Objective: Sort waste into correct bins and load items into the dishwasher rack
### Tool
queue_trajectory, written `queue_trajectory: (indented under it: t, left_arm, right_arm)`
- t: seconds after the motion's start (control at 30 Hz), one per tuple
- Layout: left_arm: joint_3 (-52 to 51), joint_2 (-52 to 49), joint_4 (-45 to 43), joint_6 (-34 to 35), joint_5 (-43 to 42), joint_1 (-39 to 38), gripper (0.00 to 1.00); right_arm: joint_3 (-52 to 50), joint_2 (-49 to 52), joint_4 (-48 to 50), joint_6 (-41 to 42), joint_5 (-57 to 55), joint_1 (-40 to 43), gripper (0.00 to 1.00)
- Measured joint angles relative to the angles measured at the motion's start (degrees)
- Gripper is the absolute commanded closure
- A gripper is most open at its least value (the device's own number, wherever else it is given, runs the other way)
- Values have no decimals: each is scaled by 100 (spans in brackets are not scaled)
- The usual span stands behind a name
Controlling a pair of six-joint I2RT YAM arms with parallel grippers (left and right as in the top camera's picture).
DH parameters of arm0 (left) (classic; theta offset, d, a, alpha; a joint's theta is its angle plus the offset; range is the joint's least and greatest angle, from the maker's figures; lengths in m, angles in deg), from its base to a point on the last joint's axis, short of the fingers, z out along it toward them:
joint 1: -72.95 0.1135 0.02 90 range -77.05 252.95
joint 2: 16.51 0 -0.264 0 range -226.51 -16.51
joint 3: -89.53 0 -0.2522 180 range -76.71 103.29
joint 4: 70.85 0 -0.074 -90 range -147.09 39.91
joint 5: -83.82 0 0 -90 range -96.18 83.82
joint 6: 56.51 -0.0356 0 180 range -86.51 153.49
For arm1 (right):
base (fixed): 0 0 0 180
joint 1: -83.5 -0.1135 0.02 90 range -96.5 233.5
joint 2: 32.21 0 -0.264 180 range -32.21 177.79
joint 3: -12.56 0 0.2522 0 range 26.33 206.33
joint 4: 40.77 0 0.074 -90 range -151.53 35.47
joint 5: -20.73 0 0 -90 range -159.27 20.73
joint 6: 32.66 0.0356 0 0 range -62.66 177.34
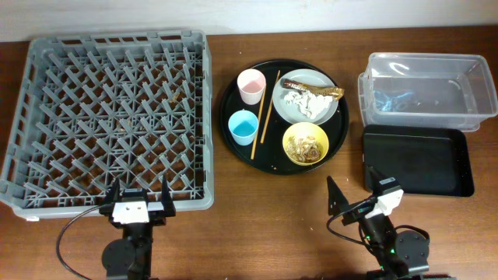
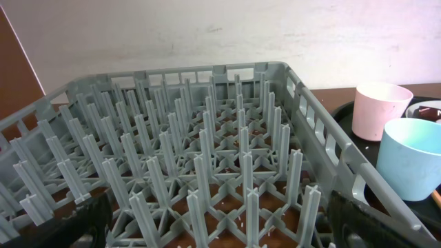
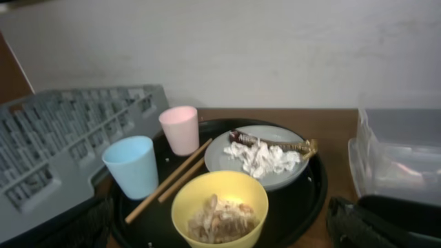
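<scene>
A brown wooden surface (image 1: 257,218) fills the overhead view. The grey rack (image 1: 109,117) takes up the left half of the frame, its grid of upright pegs holding nothing. Right of it, at centre, lies the round tray (image 1: 272,159), black and apart from the rack's edge. At the upper right stands the clear tub (image 1: 436,93). The flat tray (image 1: 418,161) lies directly below the tub in the frame, just beside it.

The left hand (image 1: 138,193) sits at the lower left, at the rack's lower edge, jaws spread wide and gripping nothing. The right hand (image 1: 354,187) is at the lower right, below the round tray and left of the flat tray, also wide open and holding nothing.

All the smaller things are on the round tray. The plate (image 1: 328,107) is in its upper right part. The yellow bowl (image 1: 285,145) sits below the plate, at the tray's lower right. The pink cup (image 1: 250,85) stands upright at the tray's upper left, and the blue cup (image 1: 243,127) stands upright below it. The chopsticks (image 1: 266,113) lie side by side in a steep diagonal between the cups and the plate, with their lower ends just beside the blue cup. The tissue (image 1: 302,101) lies crumpled on the plate. The wrapper (image 1: 315,88) stretches across the plate above the tissue, its right end at the rim. The scraps (image 1: 305,145) are heaped inside the bowl.
</scene>
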Motion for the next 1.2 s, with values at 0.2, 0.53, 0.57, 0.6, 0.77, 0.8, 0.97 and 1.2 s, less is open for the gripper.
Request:
queue_trajectory:
  t: [0.2,0.53,0.57,0.6,0.77,0.8,0.97,1.2]
  left_arm:
    - [0,0,0,0,-2,0,1]
    - [0,-13,4,-2,-39,0,1]
    - [0,-15,-2,-2,-39,0,1]
    - [0,-15,4,-2,-44,0,1]
    - [-2,-15,2,-4,-39,0,1]
    - [-2,-20,-2,-4,-42,0,1]
    - [-2,-15,0,-4,-42,0,1]
    - [-2,-15,0,-4,-42,0,1]
  right_arm:
    - [1593,442,-1294,-199,109,0,2]
    - [5871,4463,-3574,-553,133,0,2]
    - [6496,5090,-3936,-619,140,0,2]
    - [7147,5718,-4393,-664,149,0,2]
    - [10150,8703,-6035,-896,151,-4,2]
    - [10574,9219,-6196,-935,151,-4,2]
    - [11171,10933,-5748,-1016,151,-4,2]
    - [11178,12428,-5095,-2452,-177,-4,2]
